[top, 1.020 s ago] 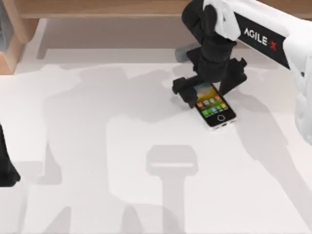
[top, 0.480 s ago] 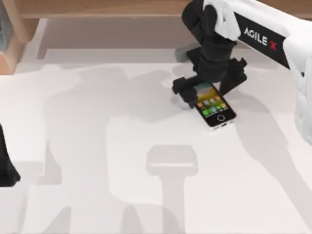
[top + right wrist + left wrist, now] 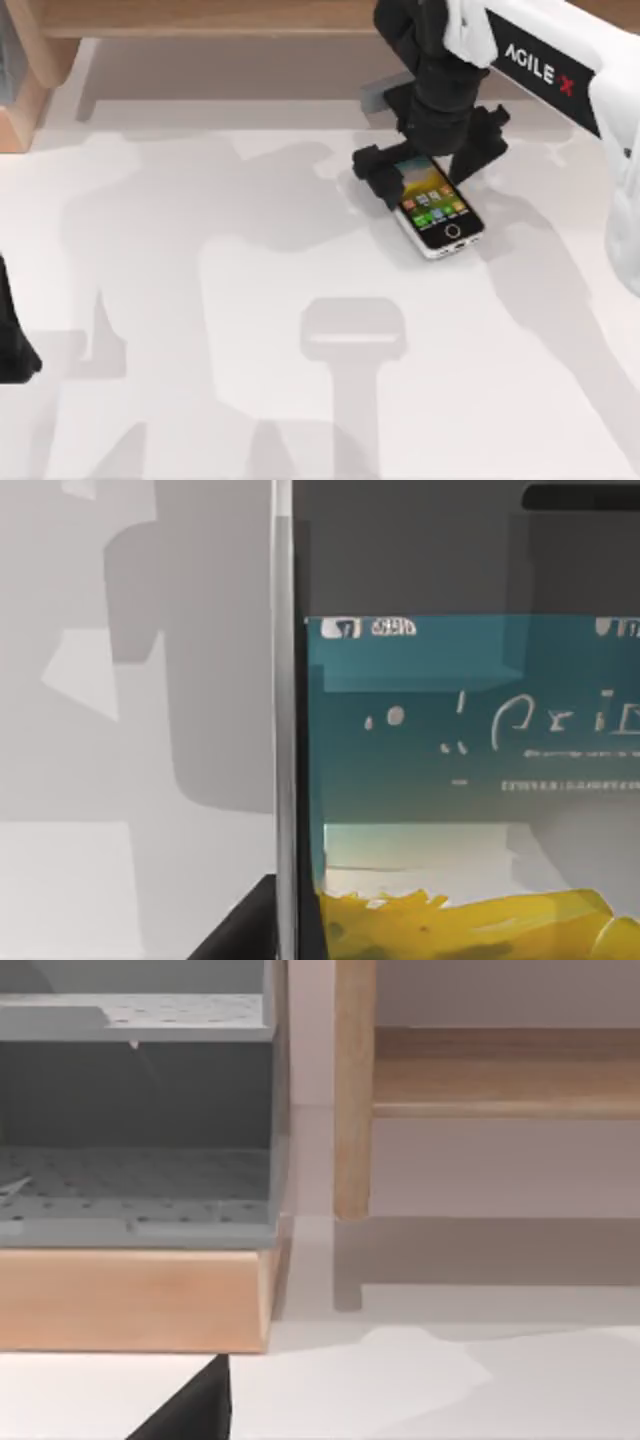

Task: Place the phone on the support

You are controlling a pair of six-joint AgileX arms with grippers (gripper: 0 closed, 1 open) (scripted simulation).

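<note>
Right gripper (image 3: 428, 163) is down over the far end of the small black-fronted smartphone with the silver-white rounded edge (image 3: 434, 206), black fingers (image 3: 372, 172) set either side of it, pinching it. The phone is just lifted off the white table (image 3: 200, 300), right of centre, colourful icons and round home button showing from above, while the right wrist view has its screen (image 3: 470, 780) close up, text unreadable. Farther back, "AGILE X" reads on the white arm (image 3: 540, 68); the left gripper (image 3: 12, 340) sits parked at the left edge, its wrist view facing a grey perforated shelf unit in a wooden frame (image 3: 140, 1190).
</note>
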